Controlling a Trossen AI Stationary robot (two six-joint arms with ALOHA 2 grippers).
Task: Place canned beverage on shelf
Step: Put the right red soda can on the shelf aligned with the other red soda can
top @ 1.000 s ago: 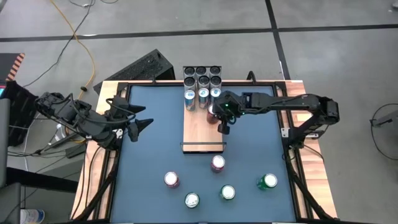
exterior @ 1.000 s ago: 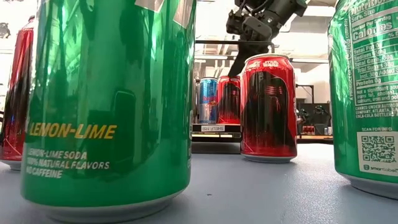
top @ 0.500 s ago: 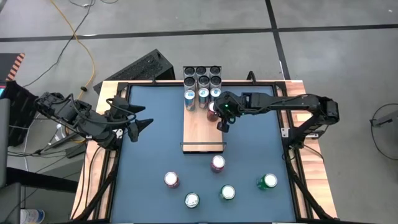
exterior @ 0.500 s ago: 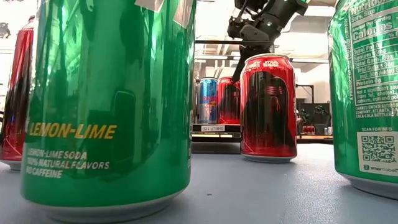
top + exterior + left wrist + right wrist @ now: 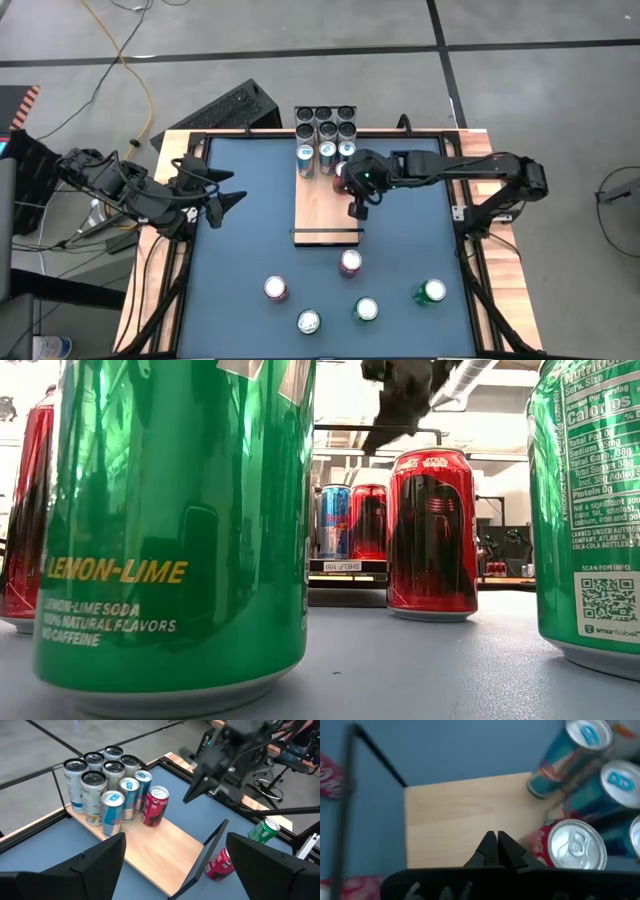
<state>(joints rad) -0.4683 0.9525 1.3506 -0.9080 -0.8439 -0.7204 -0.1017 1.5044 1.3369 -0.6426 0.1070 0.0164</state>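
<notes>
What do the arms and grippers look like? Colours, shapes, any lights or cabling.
Both arms are black, jointed, with bare dark cabling along the links. The left gripper ends in two broad, tapering black fingers. The right gripper has slimmer pointed black fingers on a black crossbar, with a small green light glowing at its wrist. No readable markings.

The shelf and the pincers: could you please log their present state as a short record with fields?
shelf: pale plank, cans crowded at its far end
red can: upright on the shelf, beside the blue cans
right pincer: shut, empty, above the shelf near the red can
left pincer: open, at the table's left edge
loose cans: five on the table
</notes>
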